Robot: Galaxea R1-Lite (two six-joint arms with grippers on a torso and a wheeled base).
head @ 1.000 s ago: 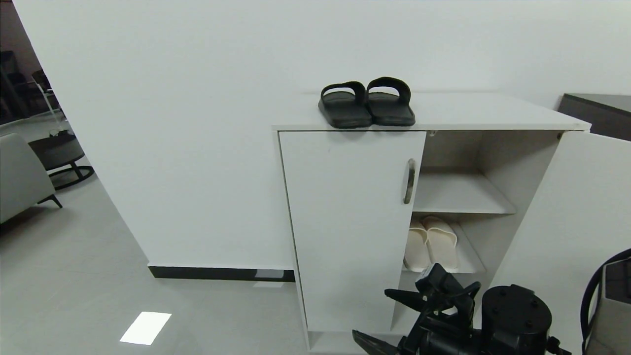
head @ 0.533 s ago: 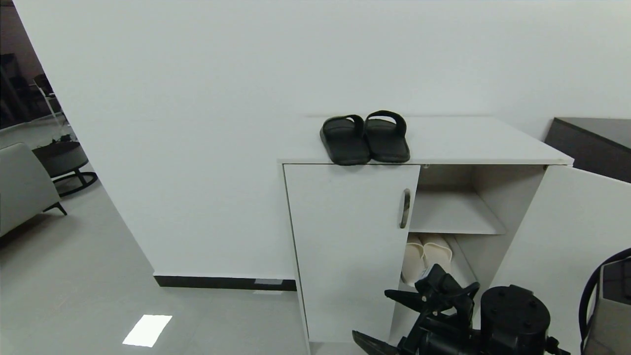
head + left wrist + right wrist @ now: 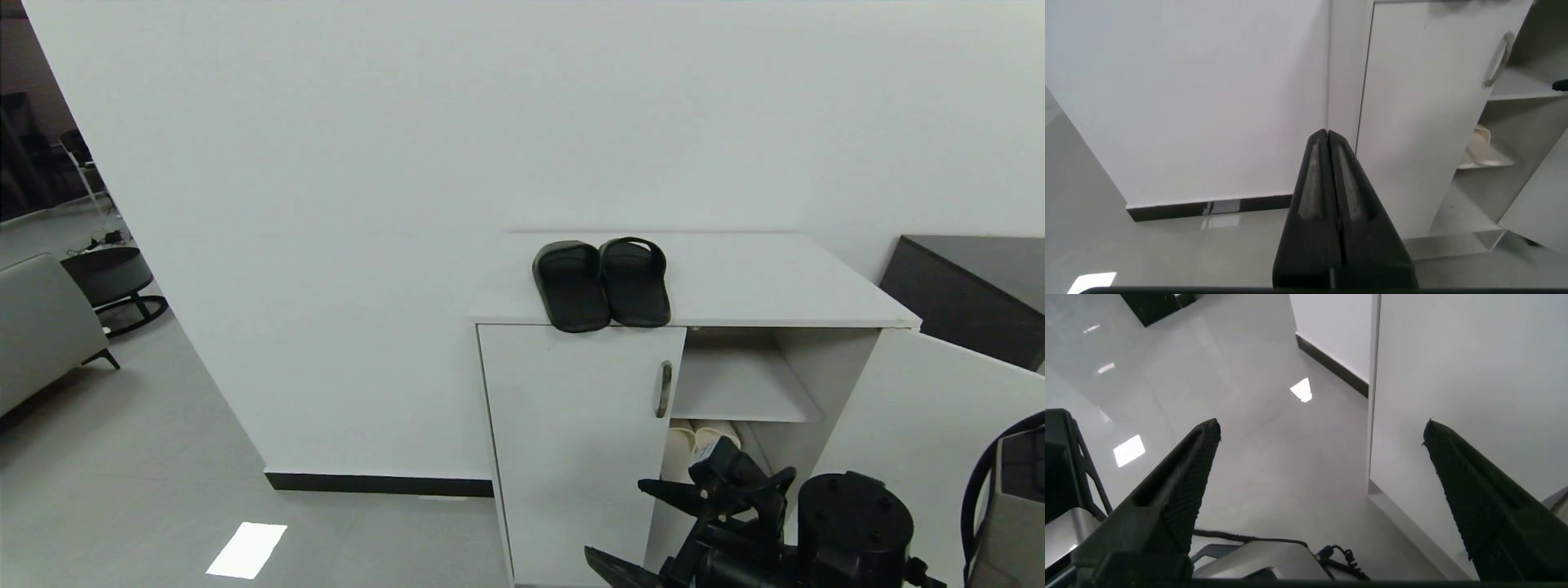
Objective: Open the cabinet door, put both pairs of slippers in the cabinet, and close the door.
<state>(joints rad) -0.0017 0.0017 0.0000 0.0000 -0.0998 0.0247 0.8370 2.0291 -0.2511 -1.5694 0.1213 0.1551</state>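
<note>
Slippers (image 3: 602, 284) atop cabinet (image 3: 775, 286), well above right gripper (image 3: 612, 518)

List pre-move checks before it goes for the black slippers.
1. Right door open: ok.
2. Black slippers side by side on the cabinet top, nothing over them: ok.
3. Upper shelf has room for a pair: ok.
4. Cream slippers already stowed below it: ok.
5. Right gripper fingers open, nothing held: ok.
6. Left gripper ready to grasp: not ok, fingers shut.
</note>
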